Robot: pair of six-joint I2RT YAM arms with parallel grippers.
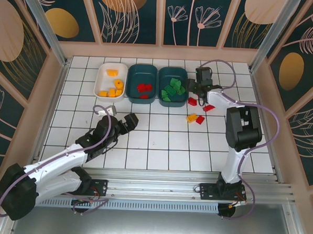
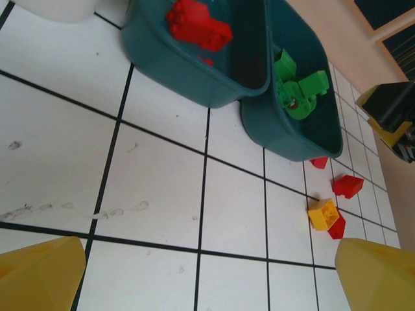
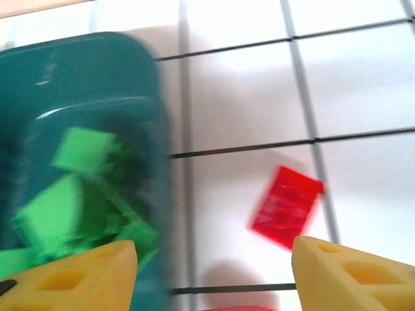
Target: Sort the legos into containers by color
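**Both grippers open, four bricks loose on the tiles**

Top view: the white tray (image 1: 102,72) holds orange legos (image 1: 115,86), the middle teal tray (image 1: 132,74) red legos (image 1: 143,88), the right teal tray (image 1: 161,78) green legos (image 1: 172,89). Three loose red bricks (image 1: 200,120) and one yellow brick (image 1: 191,117) lie right of the trays. The right gripper (image 1: 199,91) hangs just beside the right teal tray.

Left wrist view: the left gripper (image 2: 207,272) has its fingers spread wide over bare tiles, holding nothing.

Right wrist view: the right gripper (image 3: 214,278) is spread and empty; a blurred red brick lies on the tiles beside the tray of green legos.
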